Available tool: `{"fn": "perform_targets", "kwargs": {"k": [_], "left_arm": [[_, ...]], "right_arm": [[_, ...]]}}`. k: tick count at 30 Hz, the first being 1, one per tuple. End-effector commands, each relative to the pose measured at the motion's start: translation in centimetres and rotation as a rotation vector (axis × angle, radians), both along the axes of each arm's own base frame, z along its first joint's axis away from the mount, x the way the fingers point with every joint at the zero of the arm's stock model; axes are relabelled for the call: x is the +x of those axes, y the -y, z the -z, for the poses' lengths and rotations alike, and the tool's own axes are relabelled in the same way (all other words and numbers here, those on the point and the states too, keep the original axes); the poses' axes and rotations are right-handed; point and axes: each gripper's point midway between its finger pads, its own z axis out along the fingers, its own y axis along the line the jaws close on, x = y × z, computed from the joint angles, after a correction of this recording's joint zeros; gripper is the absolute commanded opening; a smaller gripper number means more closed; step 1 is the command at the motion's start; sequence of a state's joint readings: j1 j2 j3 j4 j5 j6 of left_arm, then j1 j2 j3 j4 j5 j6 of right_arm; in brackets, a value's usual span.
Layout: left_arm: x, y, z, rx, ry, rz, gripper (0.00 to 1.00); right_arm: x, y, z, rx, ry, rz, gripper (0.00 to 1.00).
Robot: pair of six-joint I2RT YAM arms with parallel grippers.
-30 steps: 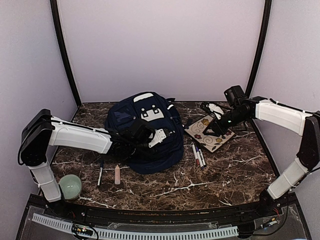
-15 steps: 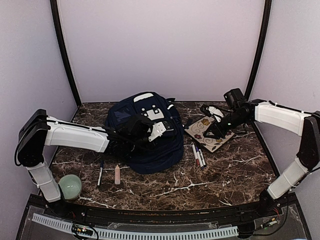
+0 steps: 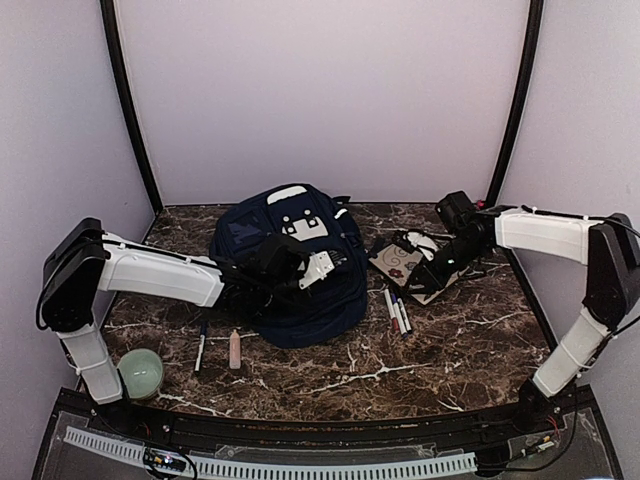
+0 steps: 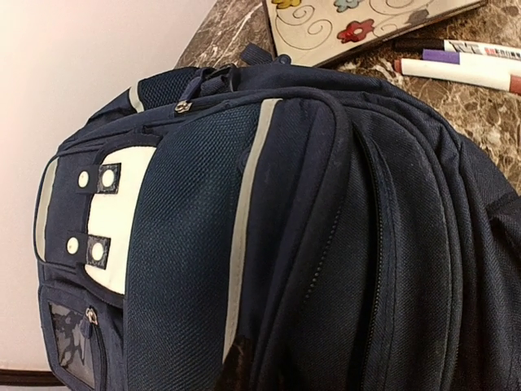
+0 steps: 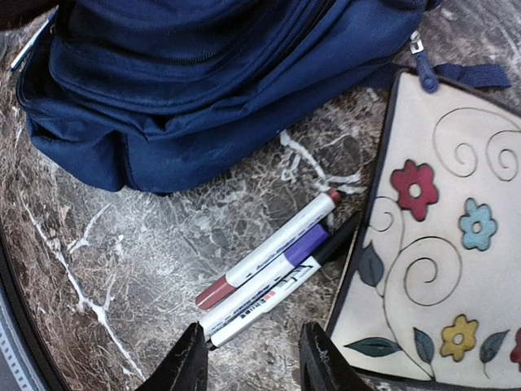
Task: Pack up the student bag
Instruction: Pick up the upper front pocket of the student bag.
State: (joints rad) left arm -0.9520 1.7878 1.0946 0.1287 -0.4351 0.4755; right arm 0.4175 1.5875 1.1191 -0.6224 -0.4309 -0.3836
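The student bag [image 3: 305, 310], navy with pale stripes and white patches, lies in the middle of the table with its zippers closed [image 4: 326, 204]. My left gripper [image 3: 330, 262] rests on its top. In the left wrist view only one dark tip [image 4: 236, 368] shows, buried in a pinched fold of the fabric. My right gripper [image 5: 256, 358] hangs open just above the table. Three markers [image 5: 277, 261] lie on the table beyond its fingertips [image 5: 191, 362]. The markers [image 3: 397, 310] lie right of the bag [image 5: 203, 81].
A cream flower-patterned pad [image 3: 395, 258] lies beside the markers [image 5: 440, 269]. Left of the bag are a dark pen [image 3: 201, 350], a pinkish tube [image 3: 235, 348] and a green bowl [image 3: 141, 372] near the left arm's base. Curved walls close off the back and sides.
My left gripper has closed onto the bag's top fabric. The right arm has come down toward the markers, its fingers slightly narrower.
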Motion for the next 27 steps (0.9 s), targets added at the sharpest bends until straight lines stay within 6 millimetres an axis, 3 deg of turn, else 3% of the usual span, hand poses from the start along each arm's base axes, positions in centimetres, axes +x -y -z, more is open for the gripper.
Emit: {"fn": "perform_targets", "kwargs": {"k": [1, 8, 27], "left_arm": [[0.2, -1.1, -4.1, -0.09, 0.056, -0.054, 0.05], [-0.3, -2.1, -7.0, -0.181, 0.099, -0.074, 0.0], [-1.3, -3.0, -7.8, -0.236, 0.081, -0.086, 0.0]], "right_arm": [[-2.4, -0.2, 3.6, -0.068, -0.117, -0.044, 0.39], [-3.2, -0.4, 6.4, -0.147, -0.178, -0.065, 0.38], [-3.2, -1.1, 10.2, -0.264, -0.213, -0.078, 0.44]]}}
